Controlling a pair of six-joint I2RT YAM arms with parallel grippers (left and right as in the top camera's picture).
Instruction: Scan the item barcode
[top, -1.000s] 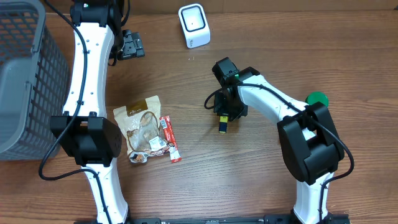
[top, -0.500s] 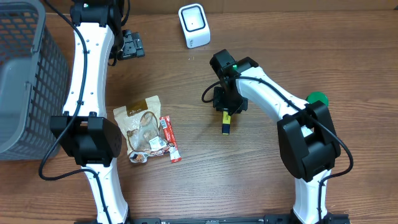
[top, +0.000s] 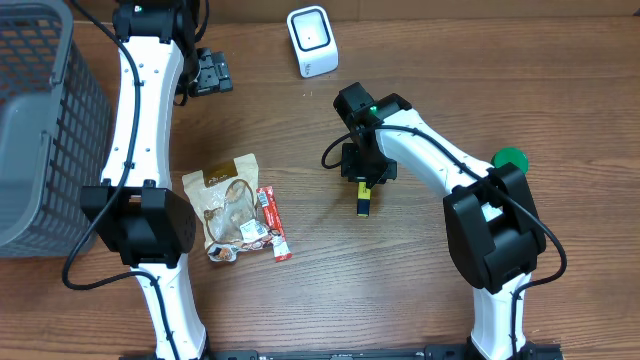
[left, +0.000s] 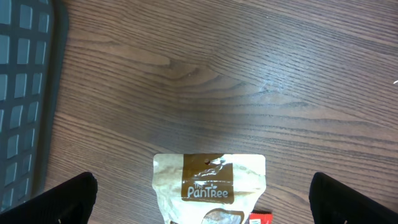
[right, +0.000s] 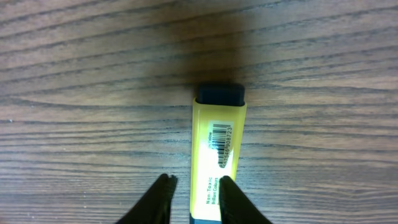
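Holding one yellow highlighter (right: 219, 149), right claw (right: 196, 185) clenched; left claw (left: 200, 186) spread wide

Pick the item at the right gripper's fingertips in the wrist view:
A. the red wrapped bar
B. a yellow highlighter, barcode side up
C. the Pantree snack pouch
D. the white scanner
B: the right wrist view shows the yellow highlighter running out from between the fingertips of the right gripper, with its black end away from the fingers and its barcode facing the camera.
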